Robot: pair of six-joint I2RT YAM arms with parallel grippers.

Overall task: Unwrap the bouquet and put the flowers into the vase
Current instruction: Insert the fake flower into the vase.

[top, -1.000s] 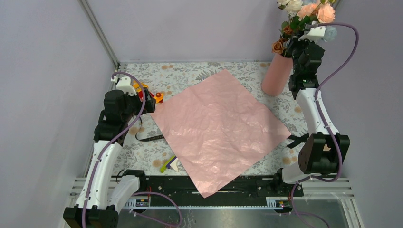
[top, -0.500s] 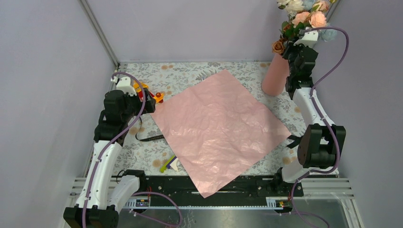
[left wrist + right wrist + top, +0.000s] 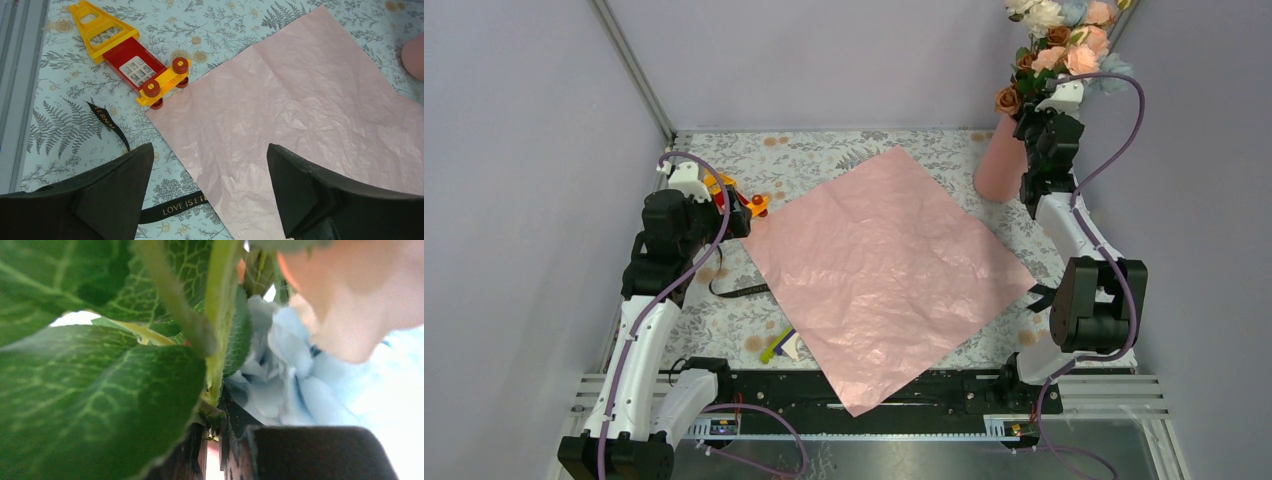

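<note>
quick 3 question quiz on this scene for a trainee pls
1. True or false: the pink paper is wrapped round the flowers.
2. Fill in: the left gripper hangs ___ over the paper's edge.
3. What grips the flowers' stems? A the left gripper, B the right gripper, C nothing.

Key
1. False, it lies spread flat.
2. Open.
3. B.
</note>
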